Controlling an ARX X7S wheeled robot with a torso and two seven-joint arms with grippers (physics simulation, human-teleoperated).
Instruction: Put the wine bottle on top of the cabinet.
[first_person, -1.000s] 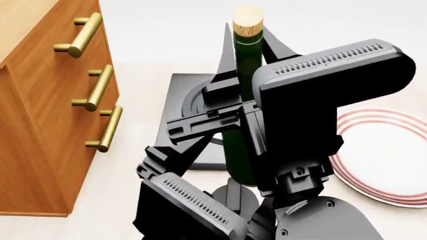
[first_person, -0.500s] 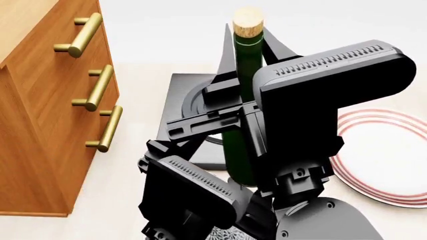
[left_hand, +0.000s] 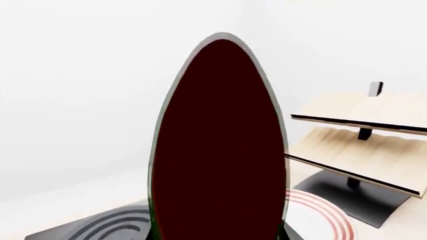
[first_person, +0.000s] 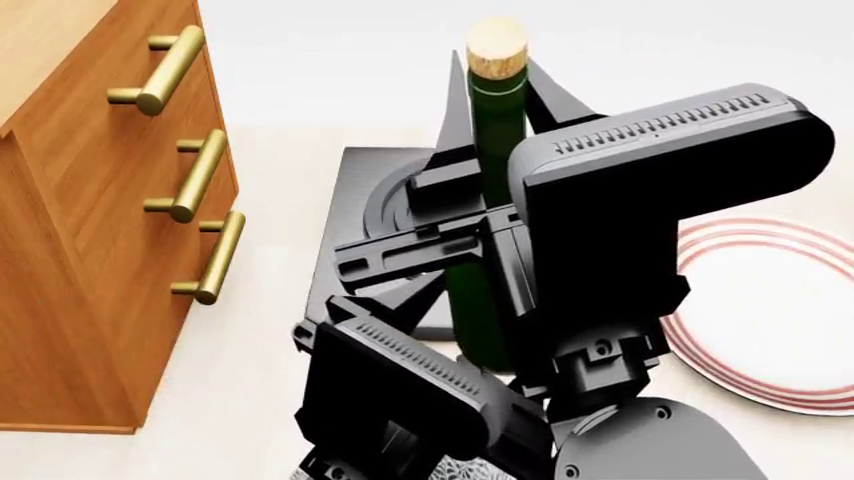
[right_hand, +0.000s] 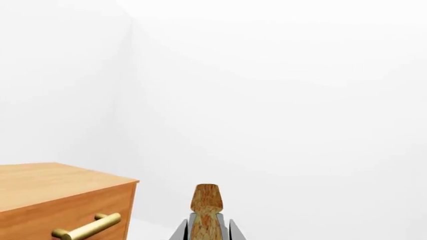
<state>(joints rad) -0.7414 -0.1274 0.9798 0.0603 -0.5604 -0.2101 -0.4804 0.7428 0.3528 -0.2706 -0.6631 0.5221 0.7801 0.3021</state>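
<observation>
The wine bottle (first_person: 497, 130) stands upright at the centre of the head view, its tan cork (first_person: 497, 45) on top and its dark green body partly hidden by my arms. My right gripper (right_hand: 207, 229) is shut on its neck, with a grey finger (right_hand: 179, 233) on each side just below the cork (right_hand: 205, 200). My left gripper (left_hand: 217, 236) is shut on the bottle's body (left_hand: 220, 150), which fills the middle of the left wrist view. The reddish-brown cabinet (first_person: 94, 250) with brass handles (first_person: 200, 175) stands to the left, and shows in the right wrist view too (right_hand: 60, 192).
A white plate with red rings (first_person: 781, 310) lies at the right, also in the left wrist view (left_hand: 323, 215). A black square base with rings (first_person: 367, 190) lies behind the bottle. A pale slanted wooden rack (left_hand: 360, 142) stands on a black foot.
My left arm's black link at the bottom of the head view has risen and shifted right. The bottle, the right arm and the cabinet hold nearly the same place.
</observation>
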